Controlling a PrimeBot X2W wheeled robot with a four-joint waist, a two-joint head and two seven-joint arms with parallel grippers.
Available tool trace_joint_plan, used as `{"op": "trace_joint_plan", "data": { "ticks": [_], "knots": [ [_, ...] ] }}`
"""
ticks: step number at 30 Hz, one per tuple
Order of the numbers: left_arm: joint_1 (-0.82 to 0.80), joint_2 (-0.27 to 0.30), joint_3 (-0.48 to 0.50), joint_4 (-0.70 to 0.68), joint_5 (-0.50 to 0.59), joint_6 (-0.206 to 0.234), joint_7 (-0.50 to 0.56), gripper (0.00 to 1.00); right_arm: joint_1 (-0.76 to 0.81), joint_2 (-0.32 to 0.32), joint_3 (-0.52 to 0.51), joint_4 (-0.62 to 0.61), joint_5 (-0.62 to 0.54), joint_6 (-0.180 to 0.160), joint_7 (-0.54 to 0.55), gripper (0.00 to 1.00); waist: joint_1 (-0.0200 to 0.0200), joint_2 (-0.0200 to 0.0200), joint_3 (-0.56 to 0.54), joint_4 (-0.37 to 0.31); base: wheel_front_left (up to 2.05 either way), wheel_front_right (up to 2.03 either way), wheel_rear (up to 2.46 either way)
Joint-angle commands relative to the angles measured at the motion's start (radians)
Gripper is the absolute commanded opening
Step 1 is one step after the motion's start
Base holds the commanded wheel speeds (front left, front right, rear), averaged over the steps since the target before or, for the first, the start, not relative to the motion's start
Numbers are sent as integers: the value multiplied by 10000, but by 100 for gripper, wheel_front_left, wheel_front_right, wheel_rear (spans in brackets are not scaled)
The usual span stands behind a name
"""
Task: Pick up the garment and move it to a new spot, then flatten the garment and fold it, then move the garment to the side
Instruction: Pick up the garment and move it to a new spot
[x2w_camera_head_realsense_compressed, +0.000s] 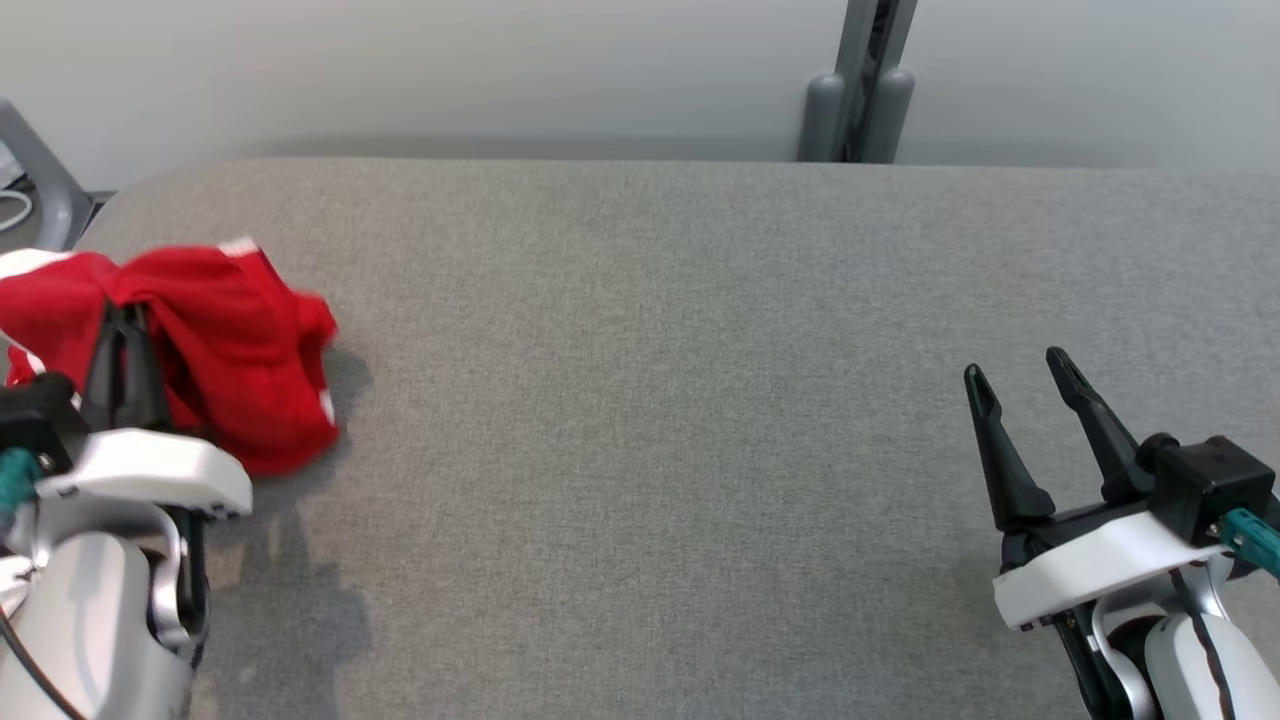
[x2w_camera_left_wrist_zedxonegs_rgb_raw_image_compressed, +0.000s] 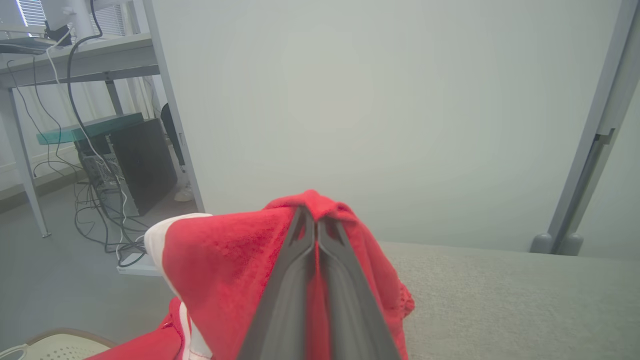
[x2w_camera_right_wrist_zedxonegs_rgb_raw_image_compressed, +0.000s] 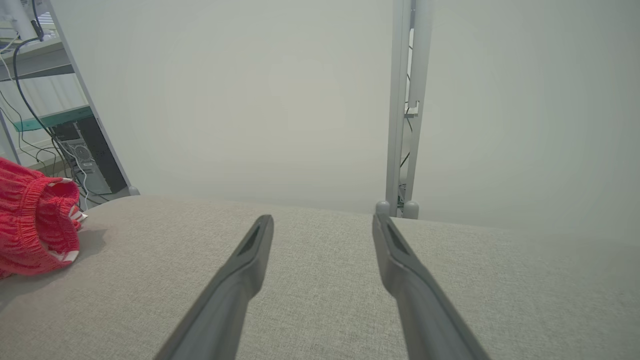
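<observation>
The garment (x2w_camera_head_realsense_compressed: 230, 350) is a bunched red cloth with white trim at the far left of the grey table (x2w_camera_head_realsense_compressed: 700, 400). My left gripper (x2w_camera_head_realsense_compressed: 125, 312) is shut on the garment, and the cloth drapes over both fingers and hangs off the table surface. In the left wrist view the garment (x2w_camera_left_wrist_zedxonegs_rgb_raw_image_compressed: 230, 270) wraps the closed fingertips of that gripper (x2w_camera_left_wrist_zedxonegs_rgb_raw_image_compressed: 316, 220). Over the table's right side my right gripper (x2w_camera_head_realsense_compressed: 1020, 368) stands open with nothing between its fingers. The right wrist view has the garment (x2w_camera_right_wrist_zedxonegs_rgb_raw_image_compressed: 35, 225) at the far left, well away from the spread right gripper (x2w_camera_right_wrist_zedxonegs_rgb_raw_image_compressed: 323, 222).
A pale partition wall with a grey post (x2w_camera_head_realsense_compressed: 858, 90) runs behind the table. Past the table's left end are a desk, a computer tower (x2w_camera_left_wrist_zedxonegs_rgb_raw_image_compressed: 142, 165) and loose cables on the floor. A beige rounded thing (x2w_camera_left_wrist_zedxonegs_rgb_raw_image_compressed: 60, 345) lies below the garment.
</observation>
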Motion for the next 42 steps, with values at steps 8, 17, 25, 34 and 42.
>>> {"op": "trace_joint_plan", "data": {
  "ticks": [8, 17, 25, 34, 42],
  "knots": [
    [2164, -92, -403, -3460, 496, 713, 703, 0, 401, 152, -82, -217, -80, 17, -2, 100, 0, 0, -513, -440, 0, 0, 0],
    [3212, -335, -1347, -5759, 765, 833, 1759, 0, 268, 301, 153, -434, -68, 15, -70, 100, 0, 0, -248, -1531, 0, 0, 0],
    [2308, -833, -2558, -5268, 890, 225, 1976, 0, -19, 356, 237, -397, 53, 15, -206, 100, 0, 0, 363, -3206, 0, 0, 0],
    [865, -1587, -3744, -3570, 959, -583, 1758, 0, -239, 441, 227, -287, 137, 17, -377, 100, 0, 0, 1117, -4446, 0, 0, 0],
    [-395, -2079, -4524, -1314, 758, -1055, 1520, 0, -381, 544, 182, -105, 285, 15, -667, 100, 0, 0, 1819, -4893, 0, 0, 0]
  ]
}}
